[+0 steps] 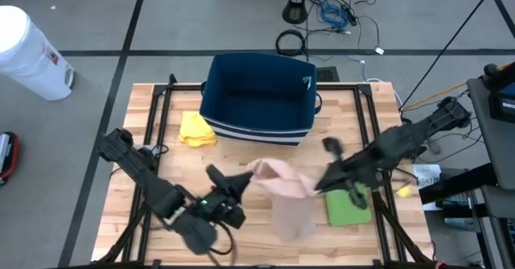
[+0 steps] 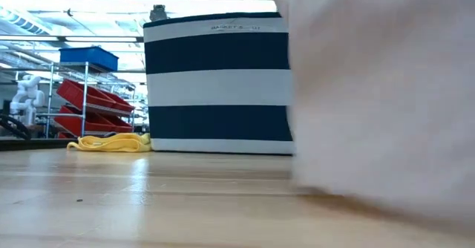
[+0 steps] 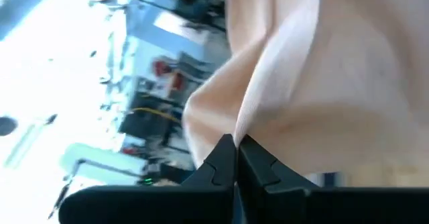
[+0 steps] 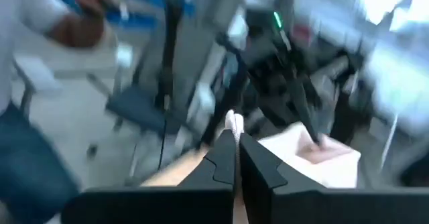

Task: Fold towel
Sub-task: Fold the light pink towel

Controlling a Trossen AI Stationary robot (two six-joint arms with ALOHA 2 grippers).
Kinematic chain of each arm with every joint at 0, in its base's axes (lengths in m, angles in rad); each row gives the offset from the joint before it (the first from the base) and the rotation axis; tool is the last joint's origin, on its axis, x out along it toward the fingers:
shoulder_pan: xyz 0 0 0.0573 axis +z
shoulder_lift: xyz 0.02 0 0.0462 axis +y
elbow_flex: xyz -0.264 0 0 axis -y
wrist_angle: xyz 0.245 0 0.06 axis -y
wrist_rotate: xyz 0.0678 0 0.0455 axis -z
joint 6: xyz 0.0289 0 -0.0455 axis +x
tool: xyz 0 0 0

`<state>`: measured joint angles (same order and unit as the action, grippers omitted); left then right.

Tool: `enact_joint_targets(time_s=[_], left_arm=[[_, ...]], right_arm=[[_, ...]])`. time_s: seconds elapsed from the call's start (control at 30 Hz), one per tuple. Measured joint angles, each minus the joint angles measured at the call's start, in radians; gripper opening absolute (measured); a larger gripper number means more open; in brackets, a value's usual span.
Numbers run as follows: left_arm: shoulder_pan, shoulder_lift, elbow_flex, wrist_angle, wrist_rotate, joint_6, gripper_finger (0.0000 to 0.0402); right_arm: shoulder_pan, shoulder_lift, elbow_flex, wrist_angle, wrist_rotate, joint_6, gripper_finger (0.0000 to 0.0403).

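Just before the bin [image 1: 257, 96], both grippers, left [image 3: 236, 142] and right [image 4: 234, 135], pinch the towel [image 1: 283, 190] aloft; next, probably lay it flat to fold.

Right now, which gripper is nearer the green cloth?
Right. The right gripper sits just beside the green cloth, its fingers shut on the pink towel. The left gripper grips the towel's far edge, with the towel between.

Soft matt cloth towel [image 1: 286, 190] on smooth, slightly glossy wooden table [image 1: 241, 152].
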<state>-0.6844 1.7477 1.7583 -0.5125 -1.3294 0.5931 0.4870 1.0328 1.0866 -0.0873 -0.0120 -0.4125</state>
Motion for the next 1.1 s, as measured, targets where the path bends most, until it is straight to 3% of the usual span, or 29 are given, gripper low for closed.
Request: enact_joint_targets(time_s=[0.13, 0.27, 0.37, 0.6, 0.7, 0.8, 0.93, 1.1], left_arm=[[0.0, -0.005, 0.174, 0.03, -0.043, 0.125, 0.0001], [0.013, 0.003, 0.261, 0.028, -0.017, 0.163, 0.0001], [-0.002, 0.001, 0.277, 0.034, 0.084, 0.202, 0.0001], [-0.019, 0.0, 0.277, -0.072, 0.197, 0.15, 0.0001], [-0.021, 0.0, 0.277, -0.077, 0.275, 0.131, 0.0], [-0.026, 0.0, 0.277, -0.071, 0.291, 0.146, 0.0], [-0.025, 0.0, 0.277, -0.07, 0.257, 0.157, 0.0], [0.007, -0.001, 0.277, -0.087, 0.16, 0.194, 0.0]], right_arm=[[-0.001, -0.1, 0.0, 0.119, -0.115, -0.106, 0.0], [-0.004, -0.155, 0.0, 0.172, -0.138, -0.153, 0.0], [-0.003, -0.168, 0.0, 0.162, -0.156, -0.125, 0.0], [0.0, -0.116, 0.0, 0.039, -0.21, -0.048, 0.0], [0.001, -0.092, 0.0, 0.055, -0.296, -0.056, 0.0], [0.001, -0.085, 0.0, 0.084, -0.352, -0.098, 0.0], [-0.004, -0.103, 0.0, 0.093, -0.338, -0.164, 0.0], [-0.04, -0.131, 0.001, 0.061, -0.159, -0.22, 0.0]])
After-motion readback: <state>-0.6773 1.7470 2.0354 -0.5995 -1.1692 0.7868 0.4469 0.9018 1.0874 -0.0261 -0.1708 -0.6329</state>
